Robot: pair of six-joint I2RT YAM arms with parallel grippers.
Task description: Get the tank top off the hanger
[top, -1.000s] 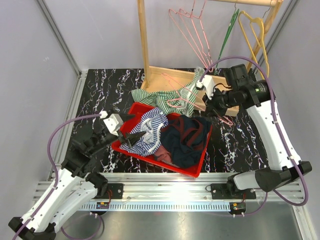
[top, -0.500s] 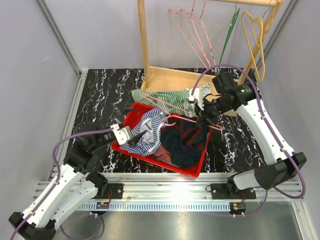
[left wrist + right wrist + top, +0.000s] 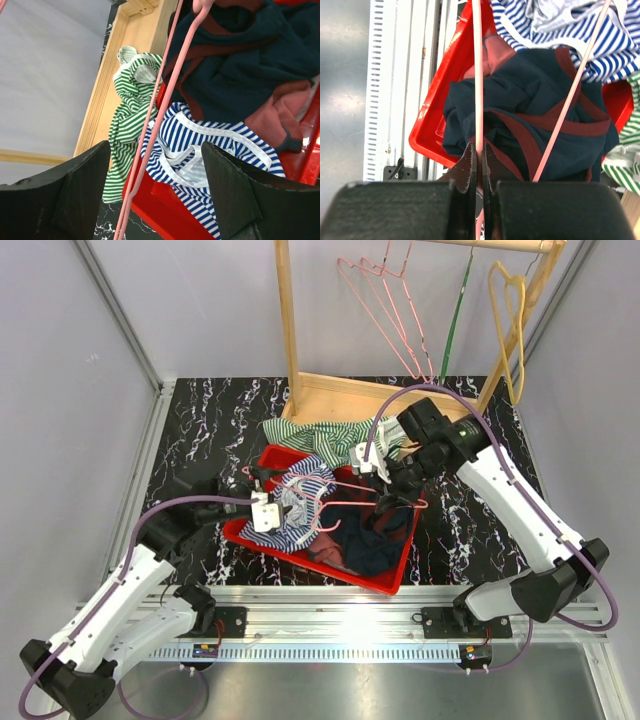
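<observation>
The right gripper (image 3: 479, 167) is closed tight on 1 thin bar of the pink wire hanger (image 3: 478, 75); it holds the hanger low over the red bin (image 3: 427, 125), in the middle of the top view. The left gripper (image 3: 156, 155) has its 2 fingers wide apart with the hanger's pink bars between them. In its wrist view another bar of the hanger runs up through the gap, and below it lies the blue-and-white striped tank top (image 3: 200, 145).

I judge we are in the handover step: one arm holds the hanger, the other arm comes to take it. From these views I cannot tell if a strap is hooked on the hanger or if the top only lies under it. For the next move I would close the left gripper on the hanger's wire where it is and then let go with the right gripper. Then the 2 arms should move away from each other.

The bin holds 3 pieces. The striped tank top fills its left part and lies inside the left wall. A navy garment with maroon trim (image 3: 530, 100) fills the right part, and a dull red cloth (image 3: 270, 120) shows beside it. A green-and-white striped garment (image 3: 125, 115) lies outside, touching the upper edge of the bin, on the wooden base (image 3: 107, 90).
</observation>
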